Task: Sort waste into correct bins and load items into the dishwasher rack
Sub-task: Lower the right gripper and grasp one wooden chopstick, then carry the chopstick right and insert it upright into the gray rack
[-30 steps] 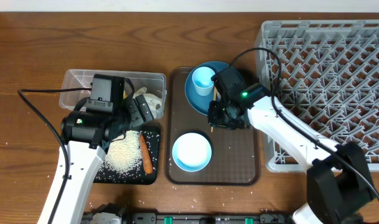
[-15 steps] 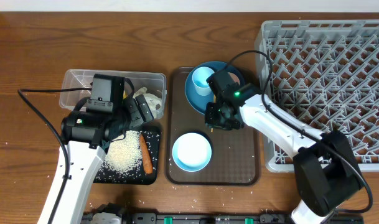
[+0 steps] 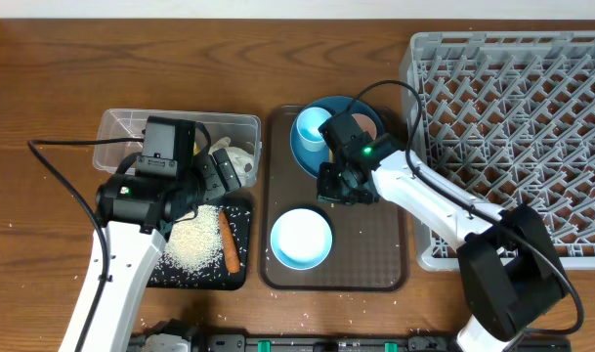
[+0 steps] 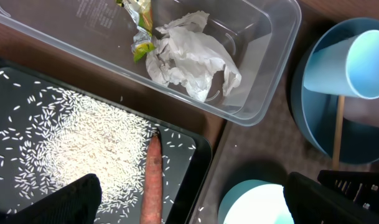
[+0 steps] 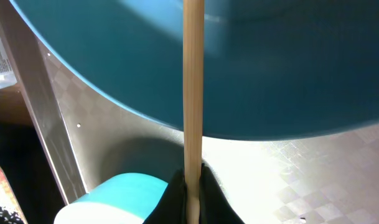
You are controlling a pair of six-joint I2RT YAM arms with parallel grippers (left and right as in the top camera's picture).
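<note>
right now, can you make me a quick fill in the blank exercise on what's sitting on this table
The clear tub holds the green-yellow wrapper and the crumpled white ____.
The carrot lies in the black tray beside the loose ____.
The right hand is shut on a wooden ____.
The light blue cup rests on the dark blue ____.

Missing words: paper; rice; chopstick; plate.

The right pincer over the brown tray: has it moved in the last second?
Yes. The right pincer slid left, away from the grey rack, and closed on a chopstick.
</note>
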